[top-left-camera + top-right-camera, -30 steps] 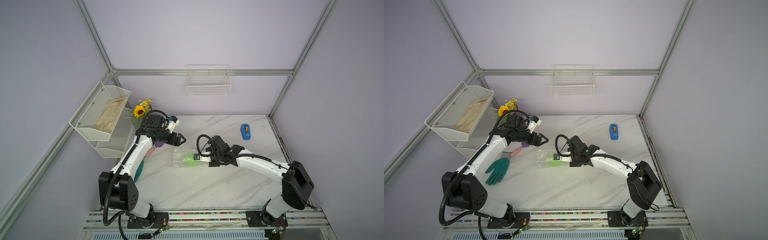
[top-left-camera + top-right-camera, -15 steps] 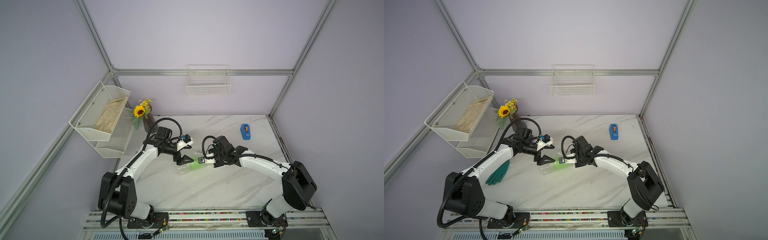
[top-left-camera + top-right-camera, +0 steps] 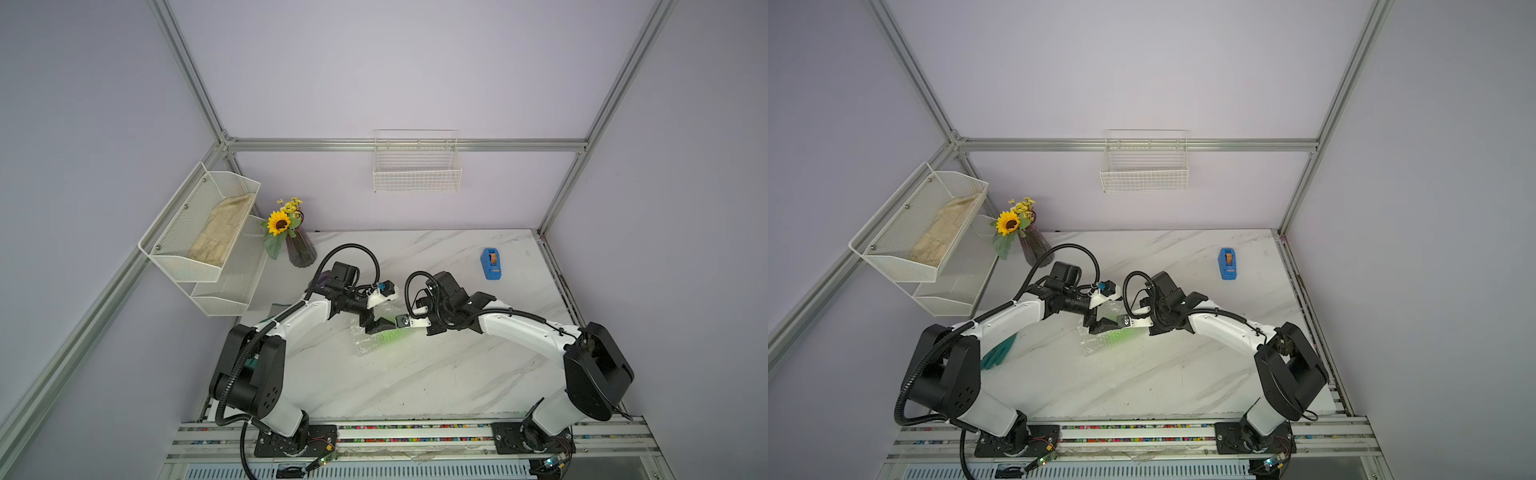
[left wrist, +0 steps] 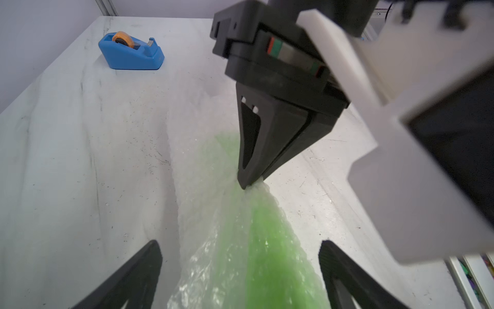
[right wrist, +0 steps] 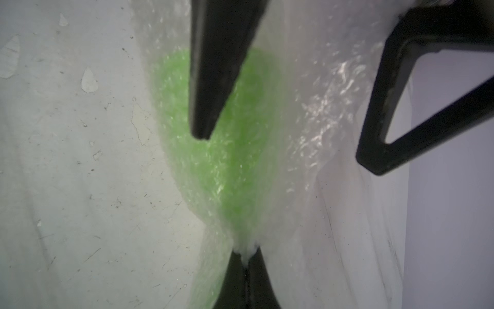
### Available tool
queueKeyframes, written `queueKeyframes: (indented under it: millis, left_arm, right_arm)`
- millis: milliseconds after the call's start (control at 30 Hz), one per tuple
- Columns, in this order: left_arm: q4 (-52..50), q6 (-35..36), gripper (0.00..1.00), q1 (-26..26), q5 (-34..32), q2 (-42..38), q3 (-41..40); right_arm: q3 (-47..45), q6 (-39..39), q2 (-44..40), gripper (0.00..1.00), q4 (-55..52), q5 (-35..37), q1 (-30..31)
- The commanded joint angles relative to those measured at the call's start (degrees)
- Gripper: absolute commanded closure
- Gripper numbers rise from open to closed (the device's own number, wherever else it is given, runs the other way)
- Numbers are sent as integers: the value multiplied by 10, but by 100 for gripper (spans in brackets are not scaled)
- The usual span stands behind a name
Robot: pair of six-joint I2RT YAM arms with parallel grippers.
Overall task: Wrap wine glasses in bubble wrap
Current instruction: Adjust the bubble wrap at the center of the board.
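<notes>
One lime-green translucent plastic goblet (image 4: 270,240) enclosed in clear crinkly bubble wrap sheet (image 4: 203,203), centre of white marble table (image 3: 415,374), right gripper (image 4: 247,184) pinched shut on the wrap, left gripper (image 4: 240,246) spread wide astride it

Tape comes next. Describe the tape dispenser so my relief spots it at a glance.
Start from the white marble table and go to its back right corner. The tape dispenser stands on its own: a bright blue wedge carrying an orange tape roll, the only blue thing on the tabletop, far from the purple vase at the back left.
</notes>
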Motion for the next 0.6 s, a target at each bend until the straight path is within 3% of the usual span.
queueKeyframes:
  millis: [0,200,333,567]
  left_arm:
    - [30,2,12,-10,-4,3,-24]
    - [28,7,20,-19,-20,-9,-39]
    - [-28,16,24,-21,-24,-5,-21]
    - [9,-44,28,-48,-81,-13,-36]
  right_arm:
    - [-1,-6,-17,100,14,-18,-3]
    - [-4,-7,-20,100,18,-19,-4]
    - [-5,-7,-22,100,19,-16,-5]
    - [-6,-7,-27,100,20,-15,-7]
